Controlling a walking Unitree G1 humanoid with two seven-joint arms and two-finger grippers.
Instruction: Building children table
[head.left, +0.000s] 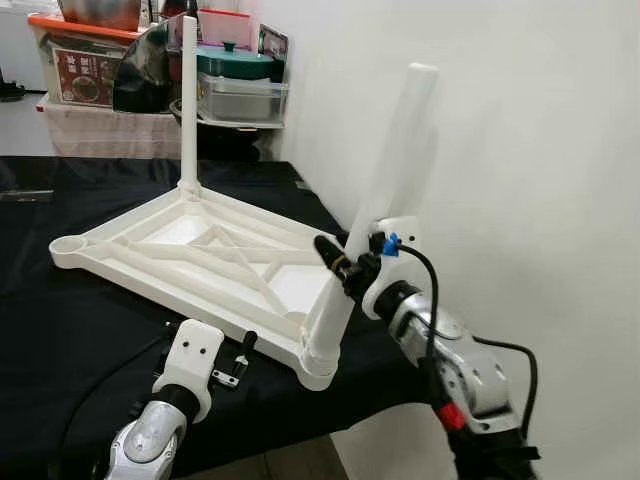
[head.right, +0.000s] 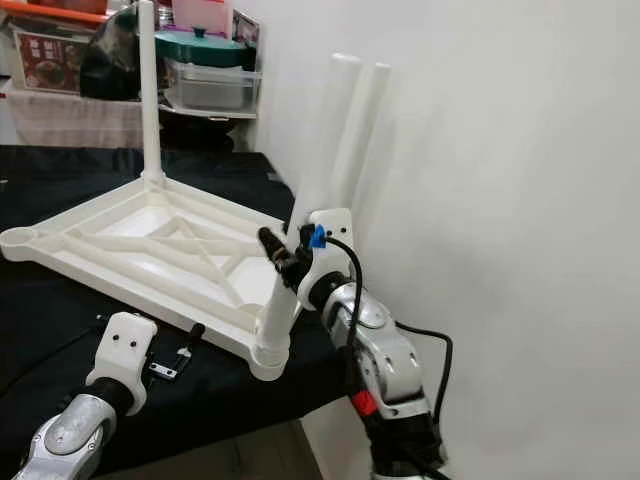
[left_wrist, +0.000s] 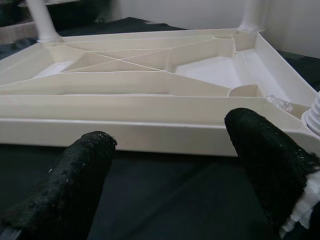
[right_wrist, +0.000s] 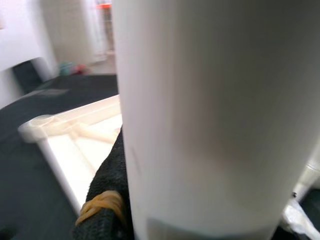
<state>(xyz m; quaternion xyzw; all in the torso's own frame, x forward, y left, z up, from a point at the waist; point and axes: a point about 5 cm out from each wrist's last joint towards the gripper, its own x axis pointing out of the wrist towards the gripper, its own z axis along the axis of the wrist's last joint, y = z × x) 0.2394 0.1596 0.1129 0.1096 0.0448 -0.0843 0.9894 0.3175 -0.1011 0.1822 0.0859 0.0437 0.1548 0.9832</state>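
The left gripper (head.left: 235, 365) is held low at the near edge of the black-draped worktop (head.left: 90, 320), just short of the tabletop panel (head.left: 200, 255). Its fingers (left_wrist: 80, 175) are spread wide and hold nothing; in the left wrist view the panel's rim is seen between and beyond them.

The white panel lies upside down on the worktop, ribs uppermost. One leg (head.left: 188, 100) stands upright in the far corner socket. The left corner socket (head.left: 68, 246) is unfilled.

At the near right corner a second leg (head.left: 375, 215) is seated in its socket and stands about upright. The right gripper (head.left: 340, 262) is closed around this leg partway up; one finger (right_wrist: 107, 200) is seen pressed against the tube.

Judgement: the step in hand is seating this leg. It should be kept upright before any downward push, so the foot enters the socket squarely. The panel rim could be steadied by the left gripper.
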